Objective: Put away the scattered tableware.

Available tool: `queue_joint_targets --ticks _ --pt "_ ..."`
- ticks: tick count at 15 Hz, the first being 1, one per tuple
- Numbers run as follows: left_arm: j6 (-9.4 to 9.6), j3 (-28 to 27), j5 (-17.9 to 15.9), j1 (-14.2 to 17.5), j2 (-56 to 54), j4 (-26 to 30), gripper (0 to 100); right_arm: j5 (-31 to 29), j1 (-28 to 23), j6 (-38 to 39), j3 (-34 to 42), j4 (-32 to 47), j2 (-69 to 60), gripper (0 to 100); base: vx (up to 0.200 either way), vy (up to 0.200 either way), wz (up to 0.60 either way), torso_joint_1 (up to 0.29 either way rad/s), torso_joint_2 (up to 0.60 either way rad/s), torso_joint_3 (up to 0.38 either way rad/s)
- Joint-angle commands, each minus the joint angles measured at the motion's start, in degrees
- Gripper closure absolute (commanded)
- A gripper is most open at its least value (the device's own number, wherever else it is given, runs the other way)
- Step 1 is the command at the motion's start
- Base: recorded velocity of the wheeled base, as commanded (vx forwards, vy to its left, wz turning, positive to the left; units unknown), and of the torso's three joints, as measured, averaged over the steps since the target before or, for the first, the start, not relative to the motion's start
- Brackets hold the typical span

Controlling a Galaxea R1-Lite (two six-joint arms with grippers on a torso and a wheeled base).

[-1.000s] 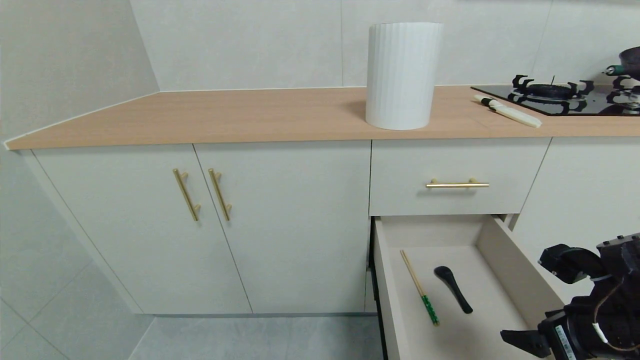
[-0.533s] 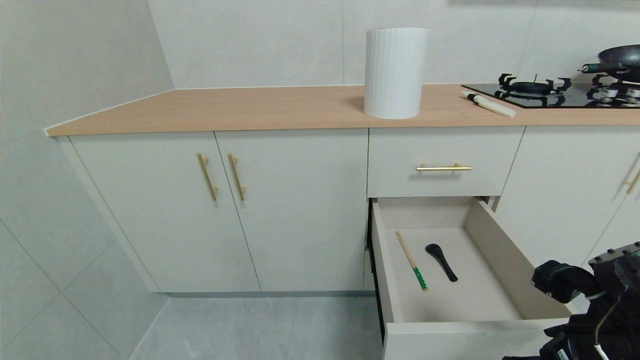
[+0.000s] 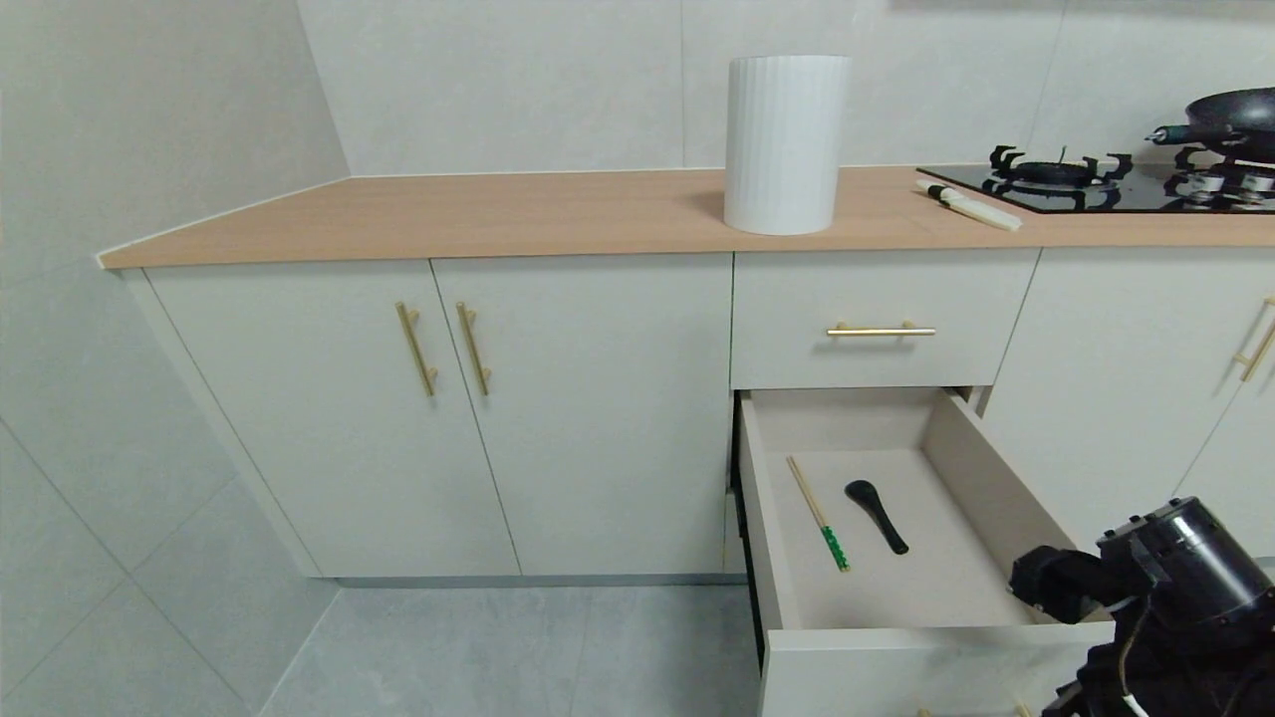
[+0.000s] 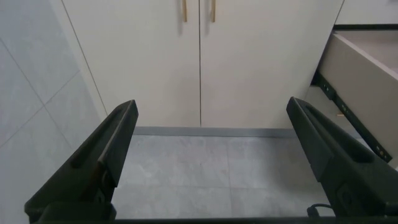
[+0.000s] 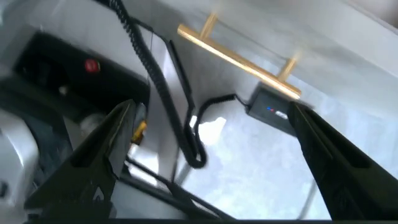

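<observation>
The lower drawer (image 3: 767,518) stands pulled out, and inside it lie a pair of wooden chopsticks with green tips (image 3: 819,513) and a black spoon (image 3: 877,515), side by side. A white-handled utensil (image 3: 968,204) rests on the wooden countertop (image 3: 498,214) beside the stove. My right arm (image 3: 1146,583) hangs low just right of the drawer's front. My right gripper (image 5: 211,112) is open and holds nothing, above the drawer front's gold handle (image 5: 239,59). My left gripper (image 4: 211,109) is open and holds nothing, low over the floor and facing the cabinet doors (image 4: 199,56).
A tall white ribbed container (image 3: 785,144) stands on the countertop above the drawers. A gas stove (image 3: 1096,184) with a black pan (image 3: 1230,110) is at the far right. The upper drawer (image 3: 882,319) is closed. Grey floor tiles (image 3: 448,647) lie before the double-door cabinet (image 3: 448,408).
The head camera has drawn back, so the whole cabinet shows smaller and the drawer's front edge has come into view. My right arm has sunk lower at the picture's bottom right.
</observation>
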Motion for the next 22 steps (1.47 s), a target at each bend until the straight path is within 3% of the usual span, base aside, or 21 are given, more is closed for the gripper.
queue_joint_targets --ticks 1,8,13,16,22 --pt "-0.02 0.0 0.0 0.0 0.0 0.0 0 -1.1 0.1 2.8 -0.6 -1.9 5.8 0 0.000 0.000 0.00 0.000 0.00 0.000" --pt "-0.02 0.0 0.0 0.0 0.0 0.0 0 -7.9 0.1 13.0 -6.0 -2.1 10.7 0 0.000 0.000 0.00 0.000 0.00 0.000" --pt "-0.02 0.0 0.0 0.0 0.0 0.0 0 -10.3 0.1 14.6 -8.5 -2.7 12.2 0 0.000 0.000 0.00 0.000 0.00 0.000" --pt "-0.02 0.0 0.0 0.0 0.0 0.0 0 -11.8 -0.4 14.5 -8.9 -7.6 15.3 0 0.000 0.000 0.00 0.000 0.00 0.000" --pt "-0.02 0.0 0.0 0.0 0.0 0.0 0 -12.1 -3.4 14.1 -17.8 -9.3 22.7 0 0.000 0.000 0.00 0.000 0.00 0.000"
